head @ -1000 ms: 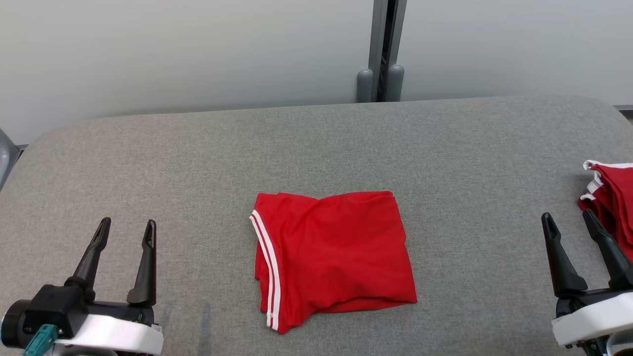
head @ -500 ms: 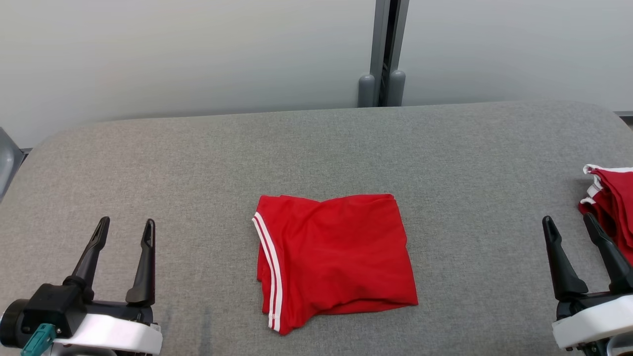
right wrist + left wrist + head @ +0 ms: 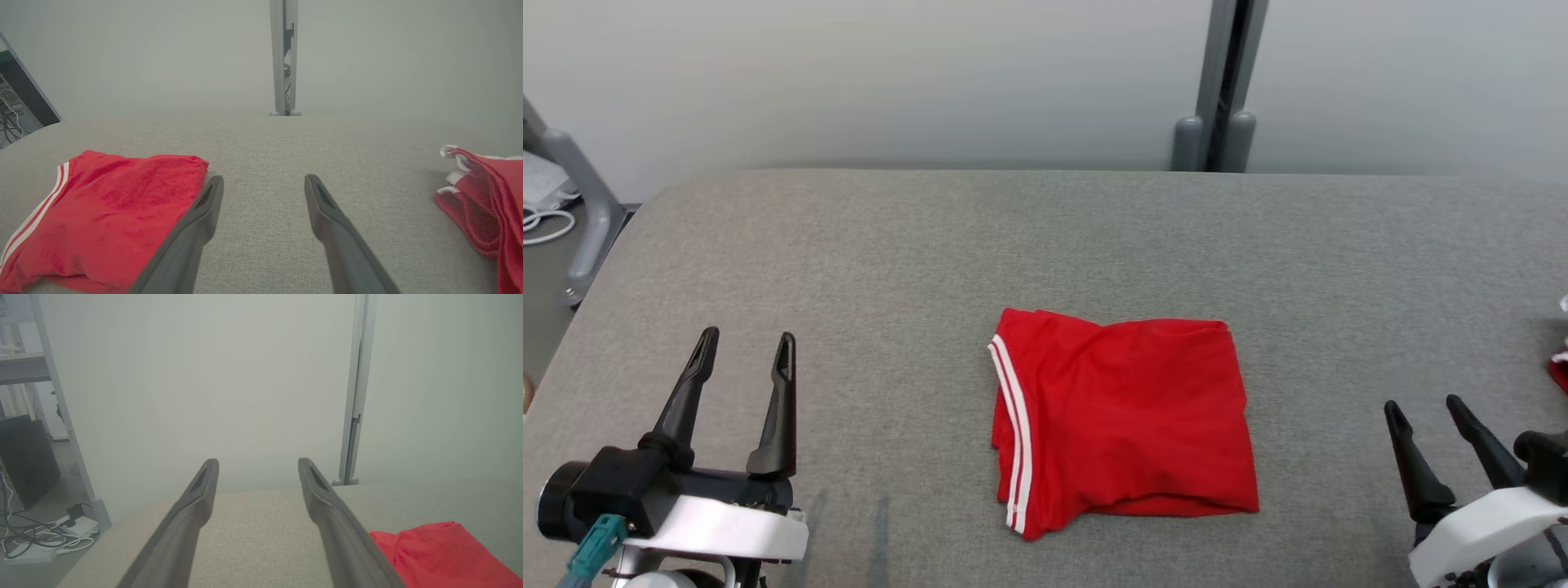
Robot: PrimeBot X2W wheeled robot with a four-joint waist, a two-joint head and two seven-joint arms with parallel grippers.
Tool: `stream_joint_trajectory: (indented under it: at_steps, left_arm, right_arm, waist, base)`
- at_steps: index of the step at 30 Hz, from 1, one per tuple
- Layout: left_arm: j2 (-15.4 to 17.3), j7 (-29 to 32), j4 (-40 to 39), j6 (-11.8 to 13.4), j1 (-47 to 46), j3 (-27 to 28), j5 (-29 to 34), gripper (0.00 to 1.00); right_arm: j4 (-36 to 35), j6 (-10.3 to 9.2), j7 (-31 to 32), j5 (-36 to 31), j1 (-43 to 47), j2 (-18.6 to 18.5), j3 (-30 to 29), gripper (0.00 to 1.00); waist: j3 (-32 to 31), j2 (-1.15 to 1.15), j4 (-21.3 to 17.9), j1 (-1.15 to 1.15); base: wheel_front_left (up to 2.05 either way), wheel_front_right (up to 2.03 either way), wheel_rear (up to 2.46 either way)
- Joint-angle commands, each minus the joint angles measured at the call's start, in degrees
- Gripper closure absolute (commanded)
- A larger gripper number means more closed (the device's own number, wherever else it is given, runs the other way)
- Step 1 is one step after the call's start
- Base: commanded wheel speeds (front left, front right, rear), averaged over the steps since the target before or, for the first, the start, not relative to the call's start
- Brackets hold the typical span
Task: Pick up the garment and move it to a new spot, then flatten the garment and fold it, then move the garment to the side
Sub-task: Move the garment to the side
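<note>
Folded red garment [image 3: 1123,425] at centre of bench [image 3: 849,245]; left hand [image 3: 748,335] at 8 o'clock, right hand [image 3: 1422,403] at 4, both spread, empty.

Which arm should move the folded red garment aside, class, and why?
Probably the right. The right gripper stands open, nearer the garment than the left gripper, and the other red garments lie on its side of the table.
</note>
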Motion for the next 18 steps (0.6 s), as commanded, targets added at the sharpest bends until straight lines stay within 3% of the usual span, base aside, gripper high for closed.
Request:
stream_joint_trajectory:
  at_steps: [1,11,18]
  left_arm:
    - [0.04,-0.38,0.06,-0.13,-1.52,-0.22,-0.25,0.00]
    - [-1.05,-3.03,1.85,-0.94,-6.13,-1.22,-1.52,0.00]
    - [-1.63,-4.23,3.68,-1.33,-8.21,-1.68,-1.73,0.00]
  right_arm:
    - [2.36,0.00,-0.74,0.97,-1.47,-0.33,1.18,0.00]
    - [16.13,0.00,-2.04,5.61,-11.22,-1.66,8.66,0.00]
    - [22.49,0.00,-2.81,8.11,-15.32,-2.72,12.01,0.00]
  waist:
    - [1.66,0.00,2.92,0.00]
    - [7.20,0.00,10.06,0.00]
    - [8.71,0.00,12.43,0.00]
  base:
    - [0.00,0.00,0.00]
    - [0.00,0.00,0.00]
    - [0.00,0.00,0.00]
